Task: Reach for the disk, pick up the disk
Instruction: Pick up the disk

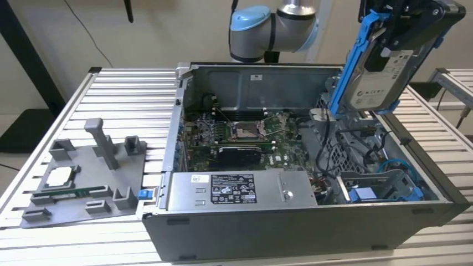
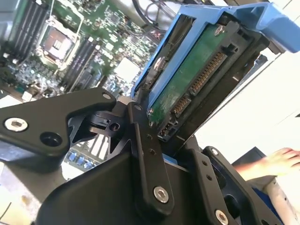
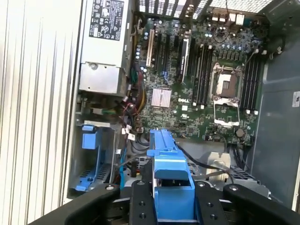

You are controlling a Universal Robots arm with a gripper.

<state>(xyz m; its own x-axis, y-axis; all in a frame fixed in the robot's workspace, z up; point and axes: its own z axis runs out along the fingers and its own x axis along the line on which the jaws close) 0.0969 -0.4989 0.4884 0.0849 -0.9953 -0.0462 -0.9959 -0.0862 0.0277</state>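
Observation:
The disk [image 1: 375,77], a silver drive with a white label and blue rails, hangs tilted on edge above the open computer case's [image 1: 296,233] corner at the exterior view's right. My black gripper [image 1: 405,34] is shut on its upper end. In the second wrist view the disk's [image 2: 194,77] green circuit-board underside and connector face the camera, between the black fingers [image 2: 146,154]. In the first wrist view a blue rail of the disk [image 3: 169,176] sits clamped in the gripper [image 3: 171,199], high over the motherboard [image 3: 206,89].
Below the disk lies a drive bay [image 1: 384,188] with blue parts and loose cables. A grey labelled power-supply box [image 1: 236,189] fills the case front. A grey fixture [image 1: 81,183] holding a square chip stands on the slatted table at the exterior view's left. Part of a person [image 2: 274,161] shows nearby.

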